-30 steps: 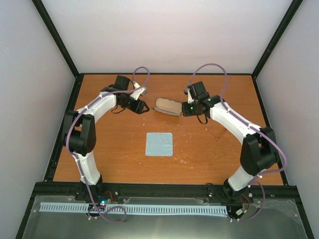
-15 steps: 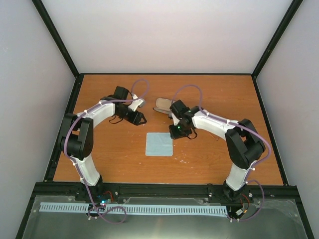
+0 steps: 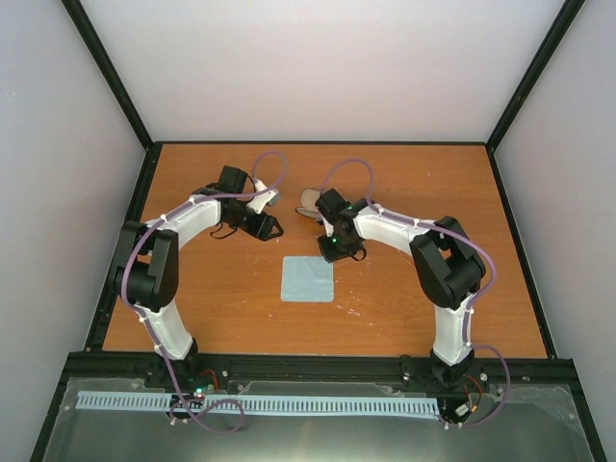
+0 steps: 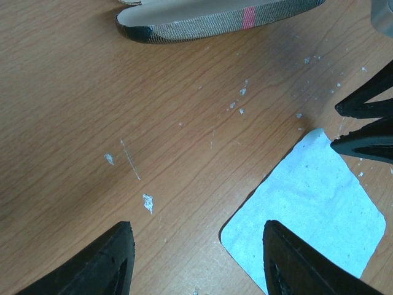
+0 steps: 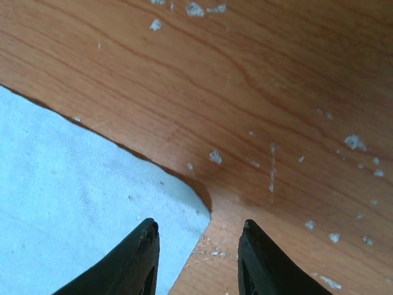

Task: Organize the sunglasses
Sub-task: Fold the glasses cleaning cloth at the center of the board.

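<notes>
From where I stand, the brown striped case point(image 3: 309, 199) lies towards the far edge of the tabletop point(image 3: 404, 308), about midway along it, and the right arm partly hides it. The left wrist view shows its pale lining, but I cannot tell what is inside. I cannot pick out the sunglasses in any view.

The pale blue cloth point(image 3: 308, 279) lies flat in the middle of the tabletop, well apart from the case. The right pincer point(image 5: 199, 224) is low over the cloth's far right corner, its fingers partly apart and gripping nothing. The left pincer point(image 4: 198, 228) hangs above bare wood between case and cloth, spread wider and also empty.
</notes>
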Robot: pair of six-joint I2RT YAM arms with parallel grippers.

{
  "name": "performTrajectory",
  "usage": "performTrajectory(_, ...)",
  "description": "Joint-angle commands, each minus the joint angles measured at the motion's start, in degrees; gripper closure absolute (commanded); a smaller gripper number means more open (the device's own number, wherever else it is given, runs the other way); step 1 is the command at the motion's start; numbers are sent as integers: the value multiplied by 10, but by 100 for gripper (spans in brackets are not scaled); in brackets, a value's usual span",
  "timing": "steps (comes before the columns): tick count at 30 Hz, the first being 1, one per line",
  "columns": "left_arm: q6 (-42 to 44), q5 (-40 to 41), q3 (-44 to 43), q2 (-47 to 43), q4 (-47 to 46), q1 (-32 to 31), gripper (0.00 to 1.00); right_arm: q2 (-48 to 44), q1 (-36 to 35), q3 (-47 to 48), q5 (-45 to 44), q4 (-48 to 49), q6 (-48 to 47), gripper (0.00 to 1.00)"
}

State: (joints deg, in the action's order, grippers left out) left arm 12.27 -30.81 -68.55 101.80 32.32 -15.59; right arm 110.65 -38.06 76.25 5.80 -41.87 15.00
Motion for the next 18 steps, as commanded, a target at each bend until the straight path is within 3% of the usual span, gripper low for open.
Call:
performTrajectory(1, -8, 2, -3, -20, -11, 2, 42, 20, -7, 26, -14, -16, -14, 65)
performTrajectory(18, -12, 3, 0, -15, -18, 2, 42, 37, -36, 0, -23, -21, -14, 68)
